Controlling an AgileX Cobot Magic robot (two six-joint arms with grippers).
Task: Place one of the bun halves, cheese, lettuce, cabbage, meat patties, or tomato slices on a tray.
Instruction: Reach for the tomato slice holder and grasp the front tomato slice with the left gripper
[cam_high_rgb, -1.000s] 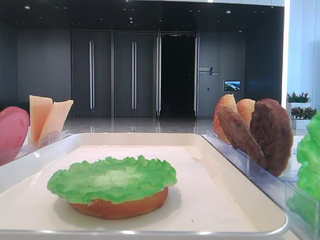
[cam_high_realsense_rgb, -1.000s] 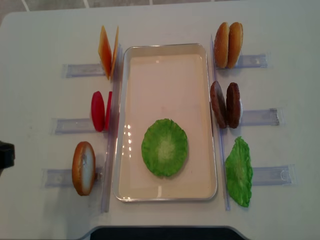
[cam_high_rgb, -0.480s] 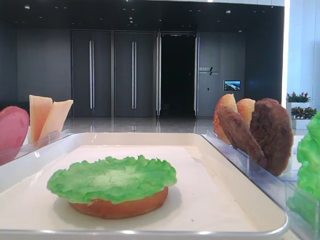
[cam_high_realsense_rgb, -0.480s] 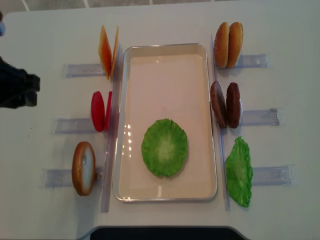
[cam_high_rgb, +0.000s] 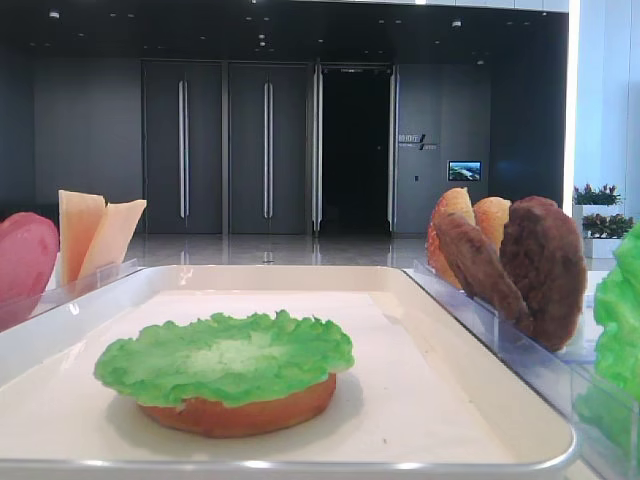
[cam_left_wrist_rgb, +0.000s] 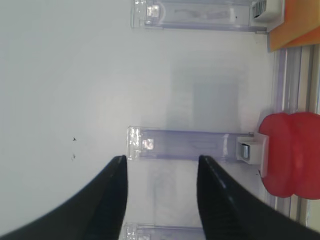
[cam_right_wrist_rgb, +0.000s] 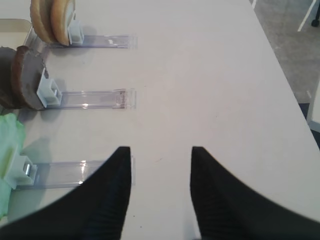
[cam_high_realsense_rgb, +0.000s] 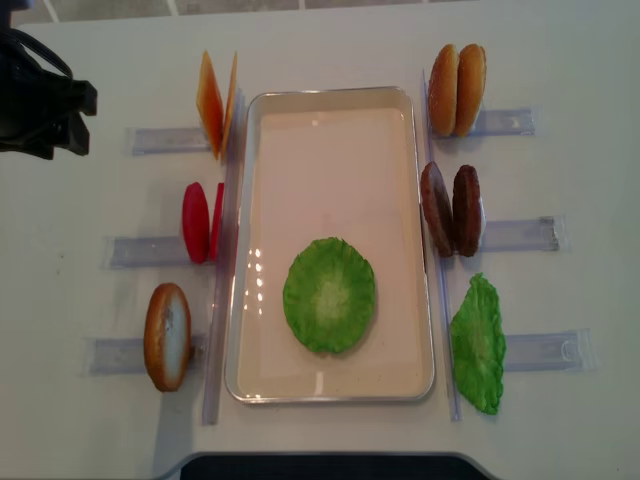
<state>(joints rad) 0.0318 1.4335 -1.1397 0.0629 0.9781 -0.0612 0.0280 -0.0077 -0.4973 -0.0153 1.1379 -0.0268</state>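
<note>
Two tomato slices (cam_high_realsense_rgb: 201, 222) stand on edge in a clear holder (cam_left_wrist_rgb: 187, 150) left of the tray (cam_high_realsense_rgb: 331, 385), easy to pinch, while the left gripper (cam_left_wrist_rgb: 160, 200) hovers over the desk (cam_high_realsense_rgb: 90, 200) nearby, jaws apart and empty; right gripper (cam_right_wrist_rgb: 160, 195) likewise.

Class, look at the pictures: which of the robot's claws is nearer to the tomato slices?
Left. The left claw hovers open beside the tomato slices, facing their holder. The right claw is across the tray, beyond the meat patties.

no readable text, wall sign by dark doorway too small
</note>
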